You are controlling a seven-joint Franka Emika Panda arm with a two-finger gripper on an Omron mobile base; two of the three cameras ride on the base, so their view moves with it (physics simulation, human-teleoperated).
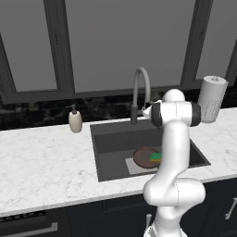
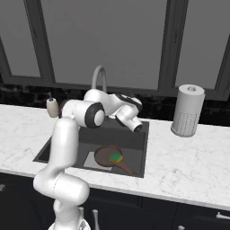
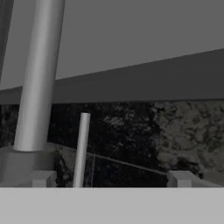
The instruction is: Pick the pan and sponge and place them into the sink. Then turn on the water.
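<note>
The pan (image 2: 109, 156) already lies flat in the bottom of the sink (image 2: 137, 137), partly over the pale drain plate (image 1: 132, 165), and the green and yellow sponge (image 2: 116, 157) rests on top of it. So what is left, as I judge it, is the water.

The claw (image 3: 111, 178) is spread wide and grips nothing. It is up near the back edge of the sink, close by the tall grey gooseneck faucet (image 1: 140, 90), whose smooth round column (image 3: 38, 78) stands just to one side of the claw in the hand view. Between the two fingertips rises a thin pale rod (image 3: 82, 148), probably the faucet's lever, though at this angle I would not swear to it.

That lever looks like hard, slick metal (stiff, and narrow enough to slip from a loose pinch), so a push against its side near the top seems the safest way to move it. The surface (image 1: 41, 162) is white veined marble; a beige soap dispenser (image 1: 75, 120) and a paper towel roll (image 2: 187, 110) stand well apart from the work.
</note>
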